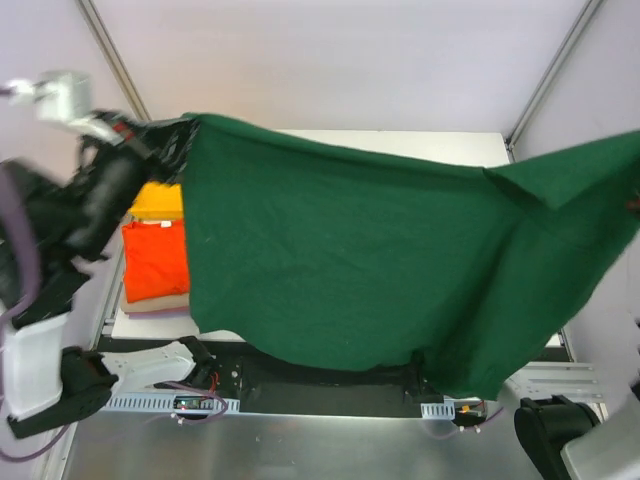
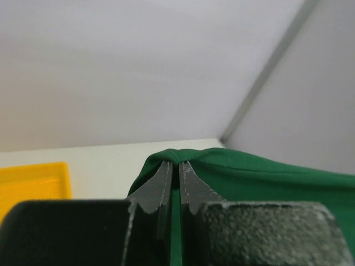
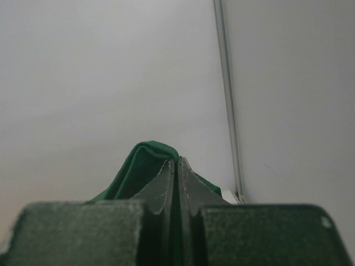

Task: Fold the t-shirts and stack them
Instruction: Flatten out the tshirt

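The large dark green t-shirt [image 1: 370, 260] hangs spread in the air above the table, stretched between both arms. My left gripper [image 1: 180, 135] is shut on its upper left corner; the left wrist view shows the cloth [image 2: 249, 177] pinched between the shut fingers [image 2: 161, 185]. My right gripper is off the right edge of the top view; in the right wrist view it [image 3: 176, 166] is shut on a fold of the green cloth [image 3: 138, 160]. A folded bright orange t-shirt [image 1: 155, 258] lies on a stack over beige [image 1: 160, 301] and pale pink-lilac shirts at the left.
A yellow tray [image 1: 158, 200] sits behind the stack; it also shows in the left wrist view [image 2: 33, 183]. The white table top [image 1: 400, 140] shows behind the cloth. Frame posts [image 1: 555, 70] rise at the back corners. The arm bases and a black strip [image 1: 300, 375] lie along the near edge.
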`<state>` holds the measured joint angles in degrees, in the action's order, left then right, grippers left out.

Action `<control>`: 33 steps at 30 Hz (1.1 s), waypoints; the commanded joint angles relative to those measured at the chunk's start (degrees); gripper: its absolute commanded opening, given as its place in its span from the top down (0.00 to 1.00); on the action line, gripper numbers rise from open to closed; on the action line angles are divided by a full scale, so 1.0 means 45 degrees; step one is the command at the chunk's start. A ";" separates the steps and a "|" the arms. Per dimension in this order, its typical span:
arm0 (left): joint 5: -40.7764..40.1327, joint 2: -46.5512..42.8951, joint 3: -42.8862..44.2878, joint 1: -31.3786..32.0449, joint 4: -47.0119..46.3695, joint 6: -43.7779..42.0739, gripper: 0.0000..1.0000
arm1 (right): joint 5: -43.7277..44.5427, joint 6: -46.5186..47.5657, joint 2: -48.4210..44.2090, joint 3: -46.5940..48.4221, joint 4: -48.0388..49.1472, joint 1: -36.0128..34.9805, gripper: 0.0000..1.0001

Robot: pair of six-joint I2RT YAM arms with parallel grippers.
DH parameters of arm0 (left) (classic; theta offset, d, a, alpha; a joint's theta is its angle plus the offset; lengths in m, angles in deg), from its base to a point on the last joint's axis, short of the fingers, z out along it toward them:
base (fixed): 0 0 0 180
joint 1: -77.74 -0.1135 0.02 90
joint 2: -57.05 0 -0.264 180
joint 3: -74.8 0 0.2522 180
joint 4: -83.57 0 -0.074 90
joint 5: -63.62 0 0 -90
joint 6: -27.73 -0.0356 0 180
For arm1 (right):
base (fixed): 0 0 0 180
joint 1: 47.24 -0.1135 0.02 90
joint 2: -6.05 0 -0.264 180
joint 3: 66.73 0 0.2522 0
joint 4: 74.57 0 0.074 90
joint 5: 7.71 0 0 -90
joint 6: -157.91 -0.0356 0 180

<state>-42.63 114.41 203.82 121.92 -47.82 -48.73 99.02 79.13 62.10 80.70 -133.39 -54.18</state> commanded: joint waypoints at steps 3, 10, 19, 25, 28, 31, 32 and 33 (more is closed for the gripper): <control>-0.3680 0.5310 -0.0086 -0.1824 -0.0225 -0.0961 1.00 | 0.2609 0.1761 0.3535 -0.3098 0.2023 0.0077 1.00; -0.2523 1.2318 0.1491 -0.3528 -0.0167 -0.0041 0.75 | 0.2905 0.2234 0.8238 -0.5602 0.4017 0.0390 1.00; -0.1370 1.6023 0.3235 -0.4448 0.0381 0.0409 0.01 | 0.1691 0.1081 1.4065 -0.2557 0.1620 0.0468 0.04; 0.0619 1.4364 0.1149 -0.4448 0.0400 0.0837 0.01 | 0.1595 -0.0946 1.2140 -0.3954 -0.0628 0.0448 0.04; 0.1967 1.2863 -0.0899 -0.4448 0.0400 0.1520 0.01 | 0.1070 -0.2471 0.9818 -0.7542 -0.1100 0.0448 0.04; 0.2926 1.1436 -0.3243 -0.4389 0.0206 0.2573 0.01 | -0.0274 -0.3995 0.7455 -1.1196 -0.0809 0.0448 0.04; 0.3044 1.0988 -0.4140 -0.4331 0.0050 0.2770 0.01 | -0.0938 -0.4230 0.6847 -1.2484 -0.0440 0.0448 0.04; 0.3084 1.0616 -0.5058 -0.4214 -0.0203 0.2830 0.01 | -0.1447 -0.4503 0.6203 -1.3657 -0.0146 0.0448 0.04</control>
<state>-35.31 168.90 193.11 101.79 -47.86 -41.76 102.12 68.73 99.85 35.35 -132.69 -52.34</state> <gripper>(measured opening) 0.990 0.958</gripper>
